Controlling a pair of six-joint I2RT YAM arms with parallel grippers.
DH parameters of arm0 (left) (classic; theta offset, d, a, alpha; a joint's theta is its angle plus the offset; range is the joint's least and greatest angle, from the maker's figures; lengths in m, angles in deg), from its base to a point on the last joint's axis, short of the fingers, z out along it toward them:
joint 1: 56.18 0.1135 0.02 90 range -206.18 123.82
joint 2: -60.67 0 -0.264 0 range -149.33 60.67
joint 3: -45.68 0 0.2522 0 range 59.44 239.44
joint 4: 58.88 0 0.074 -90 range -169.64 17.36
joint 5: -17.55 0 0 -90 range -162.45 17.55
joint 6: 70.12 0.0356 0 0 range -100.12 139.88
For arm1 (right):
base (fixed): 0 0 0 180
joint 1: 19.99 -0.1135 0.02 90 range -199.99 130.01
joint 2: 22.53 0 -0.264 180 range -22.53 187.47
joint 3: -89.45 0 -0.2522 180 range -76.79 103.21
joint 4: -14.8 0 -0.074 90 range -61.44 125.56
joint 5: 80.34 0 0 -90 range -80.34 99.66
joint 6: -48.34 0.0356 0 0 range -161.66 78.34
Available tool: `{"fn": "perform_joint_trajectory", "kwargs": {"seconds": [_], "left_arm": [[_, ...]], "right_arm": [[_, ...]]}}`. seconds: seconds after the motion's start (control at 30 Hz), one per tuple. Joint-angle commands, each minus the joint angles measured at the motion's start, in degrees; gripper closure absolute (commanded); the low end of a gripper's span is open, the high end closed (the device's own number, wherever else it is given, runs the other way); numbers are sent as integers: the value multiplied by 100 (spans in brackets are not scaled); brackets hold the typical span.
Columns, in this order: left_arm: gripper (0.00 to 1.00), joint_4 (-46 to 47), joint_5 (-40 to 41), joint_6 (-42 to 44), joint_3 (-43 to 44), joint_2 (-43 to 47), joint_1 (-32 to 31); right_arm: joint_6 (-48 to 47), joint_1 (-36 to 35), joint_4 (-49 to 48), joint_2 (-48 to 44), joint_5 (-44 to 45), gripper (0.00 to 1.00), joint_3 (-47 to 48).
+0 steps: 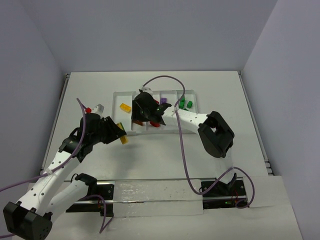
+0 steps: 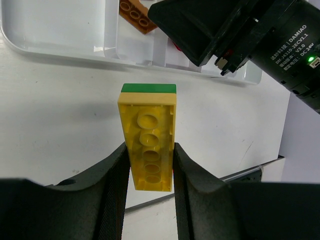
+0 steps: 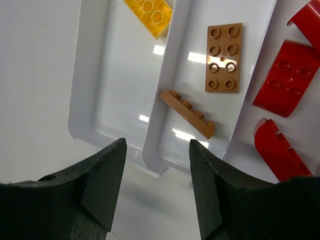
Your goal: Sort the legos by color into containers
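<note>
My left gripper [image 1: 121, 135] is shut on a yellow brick [image 2: 149, 142] with a green brick [image 2: 149, 88] stuck on its far end, held just in front of the white tray [image 1: 120, 96]. My right gripper [image 1: 150, 119] is open and empty above the tray's near edge [image 3: 160, 167]. Below it lie two orange-brown bricks [image 3: 223, 57] in one compartment, a yellow brick [image 3: 150, 15] in the leftmost one and red bricks [image 3: 282, 77] to the right. Purple [image 1: 163, 99] and green bricks [image 1: 183, 103] lie in the right compartments.
A red object [image 1: 93, 108] lies on the table left of the tray. The right arm's elbow [image 1: 216, 134] hangs right of the tray. A clear strip [image 1: 155, 196] runs along the table's near edge between the arm bases.
</note>
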Motion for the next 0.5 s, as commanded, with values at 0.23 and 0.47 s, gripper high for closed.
{"fn": "perform_joint_trajectory", "kwargs": {"seconds": [0.23,0.47], "left_arm": [[100,211,-338,440,201,-209,106],[100,1508,-1799,514,-204,-378,190]], "right_arm": [[-401,250,-347,-1423,-398,42,-666],[-459,863,-1339,-3533,-1976,39,-2870]]}}
